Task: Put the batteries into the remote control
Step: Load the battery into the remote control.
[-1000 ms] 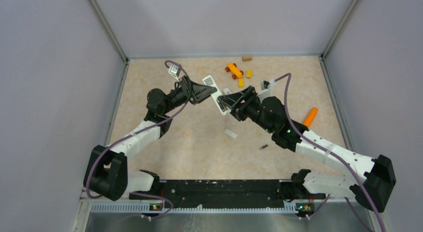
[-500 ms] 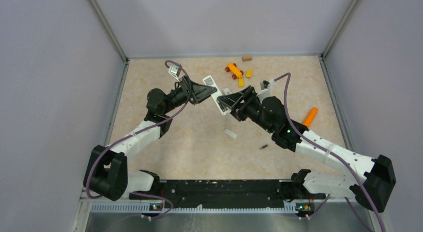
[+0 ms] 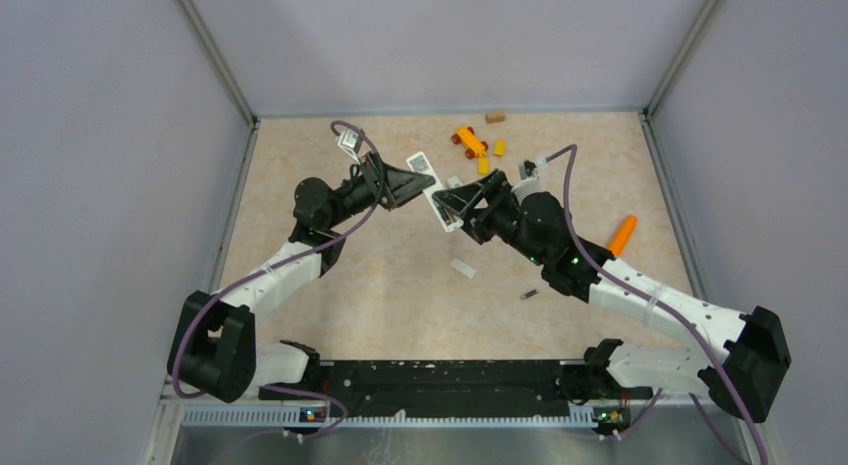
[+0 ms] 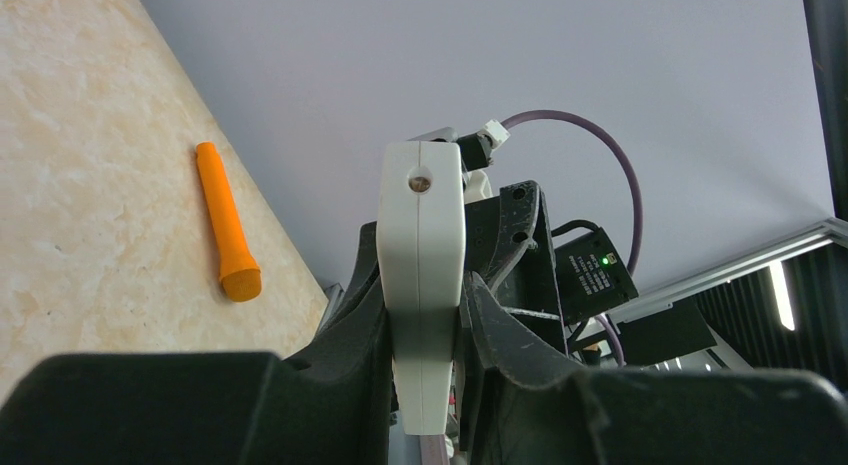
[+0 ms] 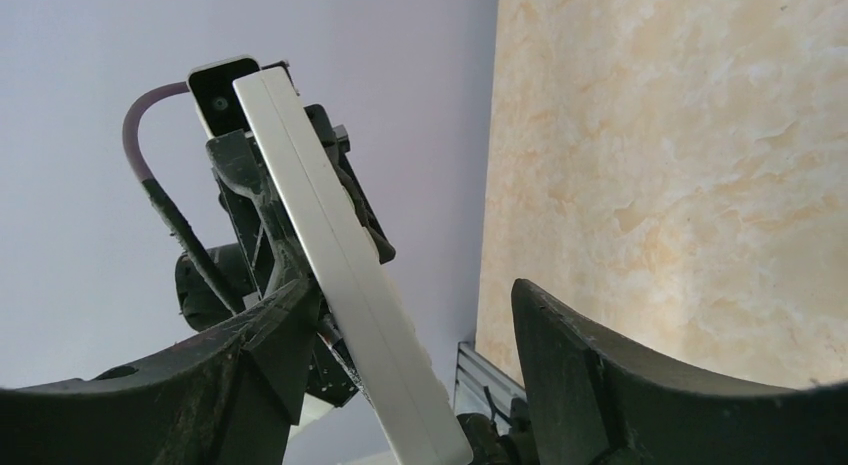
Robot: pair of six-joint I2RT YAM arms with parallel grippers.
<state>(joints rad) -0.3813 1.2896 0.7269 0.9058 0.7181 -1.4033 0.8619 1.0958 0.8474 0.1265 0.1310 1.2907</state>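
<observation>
My left gripper (image 3: 415,188) is shut on the white remote control (image 3: 432,193) and holds it above the table. In the left wrist view the remote (image 4: 420,245) stands clamped between both fingers of the gripper (image 4: 422,285). My right gripper (image 3: 455,207) is open around the remote's other end. In the right wrist view the remote (image 5: 340,275) leans on one finger (image 5: 270,335), and the other finger stands apart from it. One small dark battery (image 3: 529,295) lies on the table near the right arm. I see no second battery. A thin white piece (image 3: 462,268) lies flat below the grippers.
An orange carrot-shaped toy (image 3: 622,234) lies at the right and also shows in the left wrist view (image 4: 228,225). An orange toy car (image 3: 468,140), yellow blocks (image 3: 484,165) and a tan block (image 3: 495,116) lie at the back. Grey walls enclose the table.
My right arm has shifted slightly left and forward around the remote. The left arm and the remote have held still.
</observation>
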